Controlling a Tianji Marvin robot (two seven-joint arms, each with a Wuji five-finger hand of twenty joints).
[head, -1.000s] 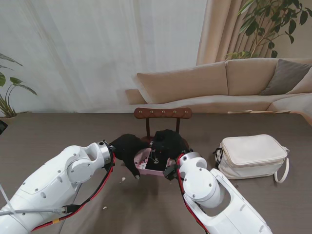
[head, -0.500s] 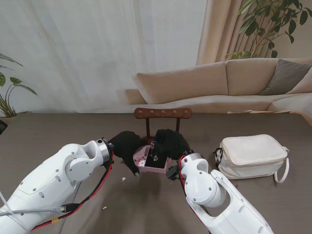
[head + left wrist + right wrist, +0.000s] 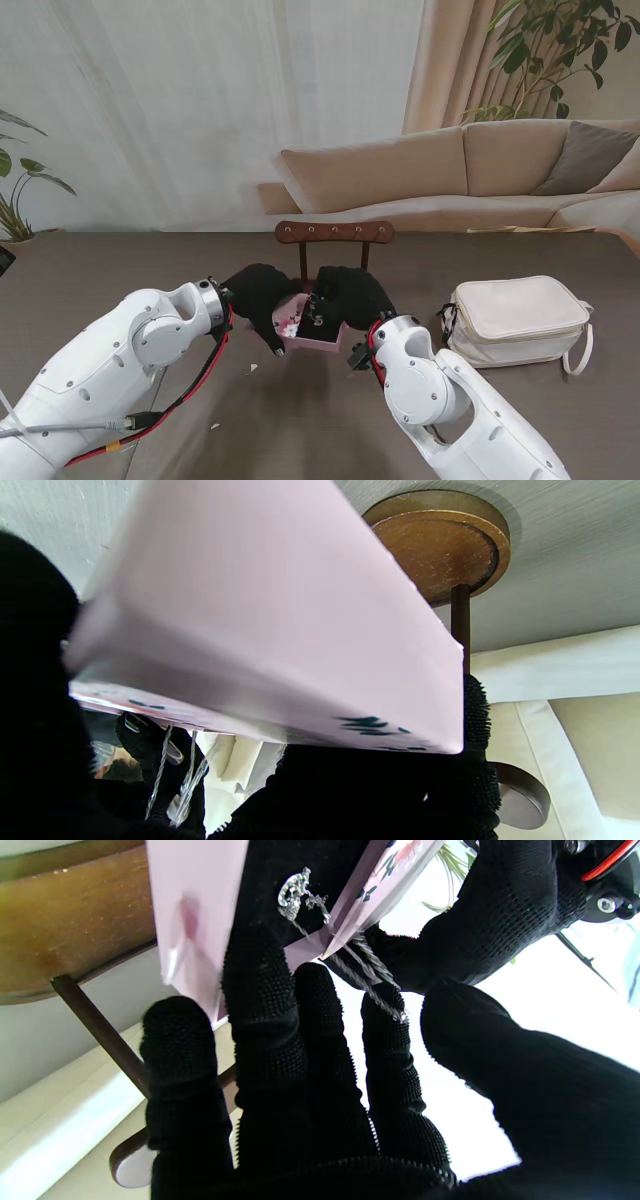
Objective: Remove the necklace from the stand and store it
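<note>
My left hand [image 3: 257, 293], in a black glove, is shut on a small pink box [image 3: 318, 339] and holds it lifted and tilted in front of the wooden stand [image 3: 334, 233]. The box's pale underside [image 3: 280, 630] fills the left wrist view, with the stand's round base [image 3: 440, 545] behind it. My right hand [image 3: 352, 292] is at the box's far side, pinching the silver necklace [image 3: 365, 975]. Its pendant end [image 3: 295, 890] lies on the box's dark lining, and the chain runs over the box's edge to my fingertips [image 3: 395, 1010].
A cream zipped bag [image 3: 517, 318] lies on the table to my right. Small white scraps [image 3: 252, 368] sit on the brown table nearer to me on the left. A sofa stands behind the table.
My left hand and the pink box have risen and shifted slightly farther from me, toward the stand. The necklace now hangs lower into the box.
</note>
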